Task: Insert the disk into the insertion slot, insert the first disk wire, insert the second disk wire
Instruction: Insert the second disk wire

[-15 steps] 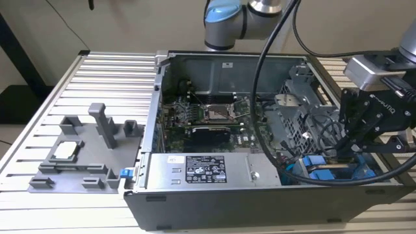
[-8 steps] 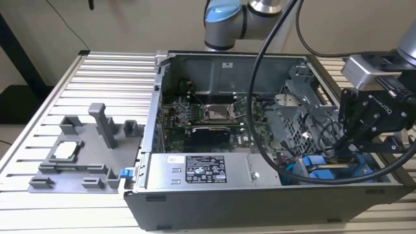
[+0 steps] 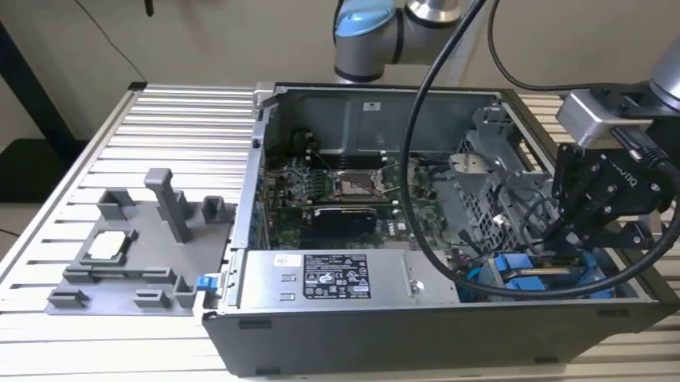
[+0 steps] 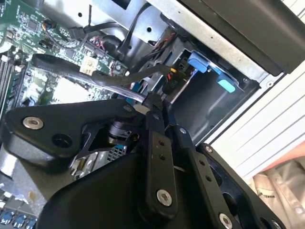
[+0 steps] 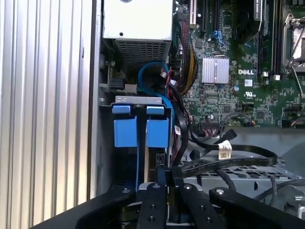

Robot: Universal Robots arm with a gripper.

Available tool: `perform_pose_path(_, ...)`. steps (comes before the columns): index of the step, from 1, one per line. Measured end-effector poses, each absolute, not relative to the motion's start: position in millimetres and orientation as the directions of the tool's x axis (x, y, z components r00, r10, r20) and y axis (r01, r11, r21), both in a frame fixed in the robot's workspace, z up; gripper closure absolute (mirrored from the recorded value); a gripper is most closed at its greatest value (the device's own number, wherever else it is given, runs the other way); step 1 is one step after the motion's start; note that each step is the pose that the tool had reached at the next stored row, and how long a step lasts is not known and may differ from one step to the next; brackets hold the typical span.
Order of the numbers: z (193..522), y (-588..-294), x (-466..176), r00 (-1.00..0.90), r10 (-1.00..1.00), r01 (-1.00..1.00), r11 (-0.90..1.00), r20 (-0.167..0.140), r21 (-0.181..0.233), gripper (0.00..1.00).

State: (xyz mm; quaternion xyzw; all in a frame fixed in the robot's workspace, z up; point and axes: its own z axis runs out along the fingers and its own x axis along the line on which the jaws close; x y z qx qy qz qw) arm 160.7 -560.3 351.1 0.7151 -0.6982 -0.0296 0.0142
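The jaws are pressed together on the end of a black wire. The wire arcs off to one side of them, carries a small white tag, and bends back into the pinch; in the second wrist view it enters right at the fingertips.

Just beyond the tips, almost in line with them, lies the disk. It is marked by its bright blue carrier and is already seated in the insertion slot of the grey metal cage. A second blue carrier sits just beside it, slightly off the jaws' line. The disk stands on edge with its thin side turned to the jaws, and its long axis appears to run straight away from them. By that reading, the wire end is held just short of the disk's near edge. I cannot tell whether it is plugged in.

Farther on, past the blue tabs, is the power-supply box, and the green circuit board spreads out to the wire's side. The ribbed worktop lies outside the case wall, on the opposite side.
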Motion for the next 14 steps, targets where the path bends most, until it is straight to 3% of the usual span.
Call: perform_pose_path(14,346.6,-566.0,162.4,0.020,-0.999,-0.998,-0.022,-0.033,0.061,0.84)
